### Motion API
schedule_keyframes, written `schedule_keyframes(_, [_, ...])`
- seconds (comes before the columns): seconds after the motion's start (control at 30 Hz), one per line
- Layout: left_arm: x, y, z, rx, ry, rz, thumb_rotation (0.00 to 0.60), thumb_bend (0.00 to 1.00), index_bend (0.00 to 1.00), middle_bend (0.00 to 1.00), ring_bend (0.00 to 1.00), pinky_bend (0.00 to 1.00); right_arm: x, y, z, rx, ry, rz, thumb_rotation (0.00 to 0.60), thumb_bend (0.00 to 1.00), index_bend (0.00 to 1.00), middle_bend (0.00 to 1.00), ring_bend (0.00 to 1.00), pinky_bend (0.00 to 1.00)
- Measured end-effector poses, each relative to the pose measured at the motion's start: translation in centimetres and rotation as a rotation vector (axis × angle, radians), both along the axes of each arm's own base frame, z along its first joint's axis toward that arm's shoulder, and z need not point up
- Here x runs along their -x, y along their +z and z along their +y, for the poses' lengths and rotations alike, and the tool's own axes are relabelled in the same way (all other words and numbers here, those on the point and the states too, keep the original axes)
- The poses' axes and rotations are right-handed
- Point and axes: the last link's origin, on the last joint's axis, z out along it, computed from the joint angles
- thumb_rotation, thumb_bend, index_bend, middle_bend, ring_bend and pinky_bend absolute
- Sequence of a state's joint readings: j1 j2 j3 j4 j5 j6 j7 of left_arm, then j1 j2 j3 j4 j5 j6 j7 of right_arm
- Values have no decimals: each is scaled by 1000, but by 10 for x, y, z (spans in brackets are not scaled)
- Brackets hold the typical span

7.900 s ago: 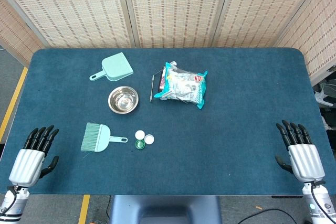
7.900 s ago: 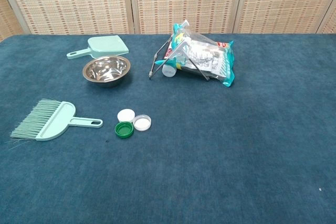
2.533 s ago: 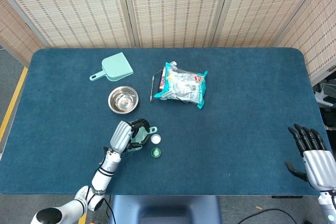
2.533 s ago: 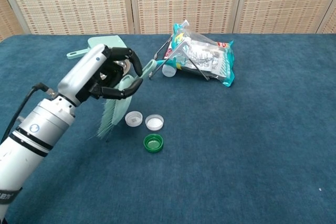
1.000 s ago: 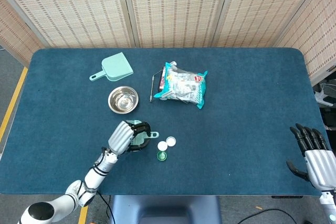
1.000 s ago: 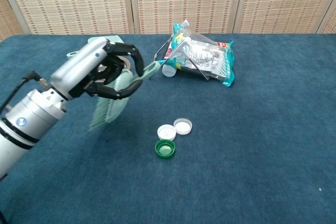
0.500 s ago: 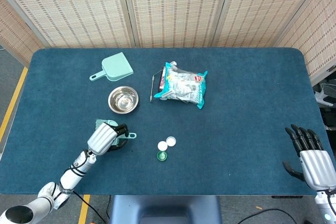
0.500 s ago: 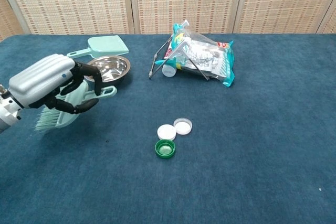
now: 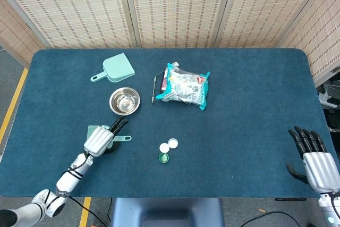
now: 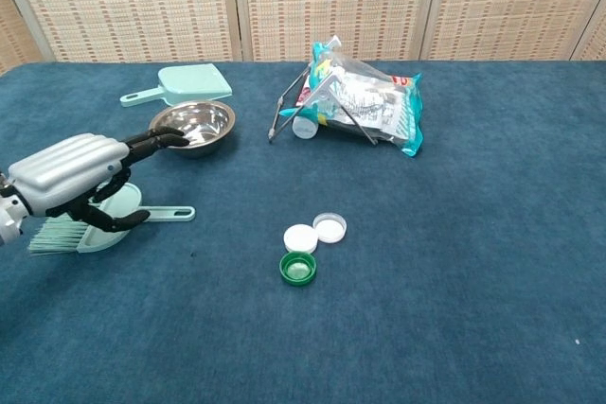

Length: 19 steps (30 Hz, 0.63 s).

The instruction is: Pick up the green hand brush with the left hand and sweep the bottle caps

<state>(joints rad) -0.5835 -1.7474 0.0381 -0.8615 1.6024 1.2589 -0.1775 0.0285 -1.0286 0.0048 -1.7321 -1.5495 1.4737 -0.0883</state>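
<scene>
The green hand brush (image 10: 114, 218) lies flat on the blue table, bristles to the left and handle (image 9: 122, 138) pointing right. My left hand (image 10: 80, 177) hovers over its head with fingers stretched out toward the bowl; the thumb and other fingers curl beside the brush. It grips nothing. Two white bottle caps (image 10: 300, 237) (image 10: 329, 227) and a green cap (image 10: 298, 269) sit together right of the brush, well apart from the hand. In the head view the caps (image 9: 164, 146) lie mid-table. My right hand (image 9: 313, 158) rests open at the front right edge, fingers spread.
A steel bowl (image 10: 194, 126) stands just beyond my left fingertips. Behind it lies a green dustpan (image 10: 180, 84). A snack bag (image 10: 365, 101) with metal tongs (image 10: 284, 106) leaning on it sits at centre back.
My left hand drew back leftward from the caps, lowered the brush to the table and straightened some fingers off it. The caps stayed where they were swept; the right hand barely moved.
</scene>
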Motion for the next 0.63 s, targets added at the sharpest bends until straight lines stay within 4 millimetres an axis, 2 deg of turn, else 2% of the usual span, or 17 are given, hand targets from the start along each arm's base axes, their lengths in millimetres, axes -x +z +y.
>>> schedule_keyframes(0.03, [-2,4,-2,4,3,-21,600,352,0,0,661,989,0,0,0,-1,0,1,600,208,0,0,0,0])
schedule_keyframes(0.07, [-4,7,-5,7,4,-37,600,352,0,0,539,928,0,-1,0,-2,0,3,600,208,0,0,0,0])
schedule_keyframes(0.13, [-7,16,-12,13,7,-77,600,351,0,0,254,688,-1,-1,1,-4,1,8,600,207,0,0,0,0])
schedule_keyframes(0.17, [-8,20,-17,17,10,-93,600,351,0,0,123,527,-1,-2,1,-6,0,11,600,207,0,0,0,0])
schedule_keyframes(0.23, [-6,35,-32,21,23,-120,600,351,0,0,12,302,0,-3,1,-11,-1,17,600,207,0,0,0,0])
schedule_keyframes(0.27, [-3,43,-40,17,32,-125,600,353,0,0,0,194,0,-4,0,-13,-2,22,600,207,0,0,0,0])
schedule_keyframes(0.33, [6,67,-63,-20,61,-127,600,359,0,0,0,114,0,-6,0,-18,-3,29,600,207,0,0,0,0])
schedule_keyframes(0.43, [23,101,-98,-130,115,-131,600,369,0,0,0,81,-1,-10,-2,-28,-1,41,600,207,0,0,0,0])
schedule_keyframes(0.53, [42,119,-131,-246,162,-77,600,378,0,0,0,71,-2,-14,-3,-33,3,51,600,207,0,0,0,0])
schedule_keyframes(0.63, [54,131,-146,-284,179,-10,600,385,0,0,0,70,-3,-19,-3,-39,5,62,600,207,0,0,0,0])
